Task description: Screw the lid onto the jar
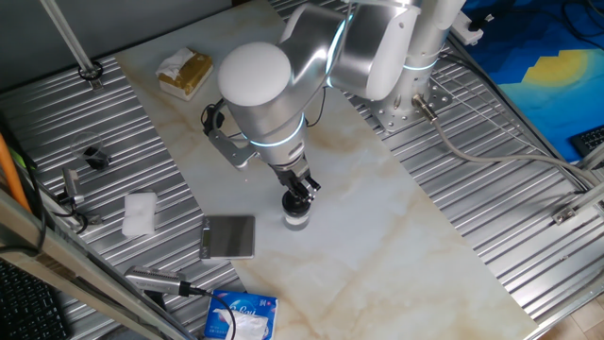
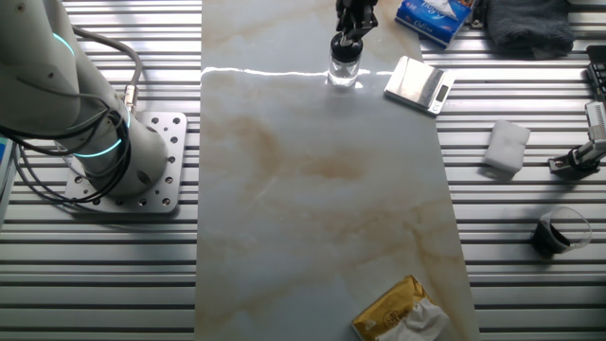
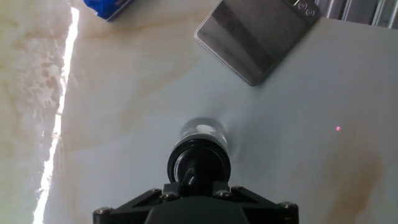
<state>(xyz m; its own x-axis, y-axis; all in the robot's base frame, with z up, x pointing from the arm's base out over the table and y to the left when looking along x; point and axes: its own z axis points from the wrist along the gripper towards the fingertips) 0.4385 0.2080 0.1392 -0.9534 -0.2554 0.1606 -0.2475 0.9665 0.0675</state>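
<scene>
The lid (image 3: 198, 163) is being held directly beneath the fingers (image 1: 300, 192), seated on top of the jar (image 1: 297, 219), which is standing upright on the bench (image 2: 322, 170) straight below the fingertips. In the hand view the black cap is seen covering the jar's mouth, with only a band of clear glass (image 3: 200, 132) showing beyond it. The fingers appear to be closed on the lid, though the pads themselves are being hidden by the hand's body. The screwing step is judged to be in hand: the cap is placed and is being engaged with the thread. A rotation about the jar's axis with light downward pressure is being called for next, without the unclamped jar being dragged. A grey plate (image 1: 229, 236) is lying just beside the fingers.
</scene>
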